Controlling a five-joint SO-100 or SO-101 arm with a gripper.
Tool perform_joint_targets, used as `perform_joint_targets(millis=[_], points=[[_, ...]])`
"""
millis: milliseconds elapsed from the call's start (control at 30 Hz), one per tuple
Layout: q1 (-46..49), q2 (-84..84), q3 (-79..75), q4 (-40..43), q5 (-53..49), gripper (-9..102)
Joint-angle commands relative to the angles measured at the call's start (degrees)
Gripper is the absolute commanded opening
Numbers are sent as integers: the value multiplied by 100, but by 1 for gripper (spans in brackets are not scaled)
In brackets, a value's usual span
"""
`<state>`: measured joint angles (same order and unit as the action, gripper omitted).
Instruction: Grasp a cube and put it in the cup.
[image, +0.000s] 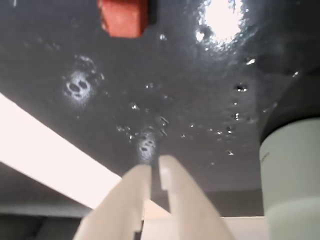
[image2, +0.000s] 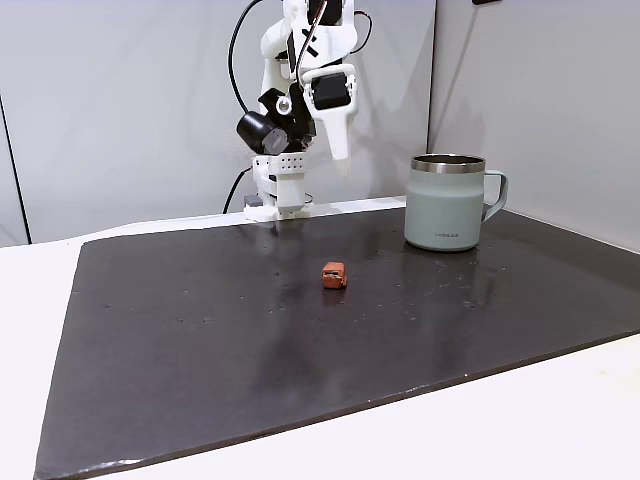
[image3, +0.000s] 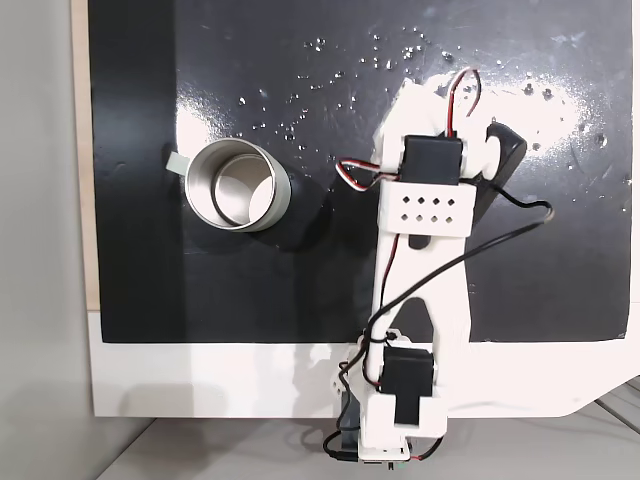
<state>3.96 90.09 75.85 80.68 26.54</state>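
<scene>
The mat (image2: 250, 340) under the hand (image: 155, 172) looks dark and glossy, with glare and pale scuffs. The hand's fingers (image: 127, 200) are smooth, matt white plastic. Beside it, the cup (image2: 445, 215) has a matt grey-green coat and a bare shiny steel rim. The cube (image2: 334, 275) looks matt orange-red.

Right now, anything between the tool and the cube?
Nothing. In the wrist view, only bare dark mat lies between the tool and the cube; the cup stands off to the right.

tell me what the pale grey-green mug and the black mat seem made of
The pale grey-green mug: probably steel with a matte painted coat, judging by its bare shiny rim and, seen from above, its metallic inside. The black mat: smooth and semi-glossy, perhaps rubber or plastic; it mirrors lamp glare.
</scene>
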Motion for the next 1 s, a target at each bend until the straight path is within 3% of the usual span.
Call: perform_joint_targets(millis=[0,533,733,867,967], points=[[-70,-308,-694,255,185,0],[176,-1380,-1529,475,281,0],[369,-1441,-1635,589,369,12],[360,-1547,-1881,712,149,26],[343,-1591,-1934,747,158,28]])
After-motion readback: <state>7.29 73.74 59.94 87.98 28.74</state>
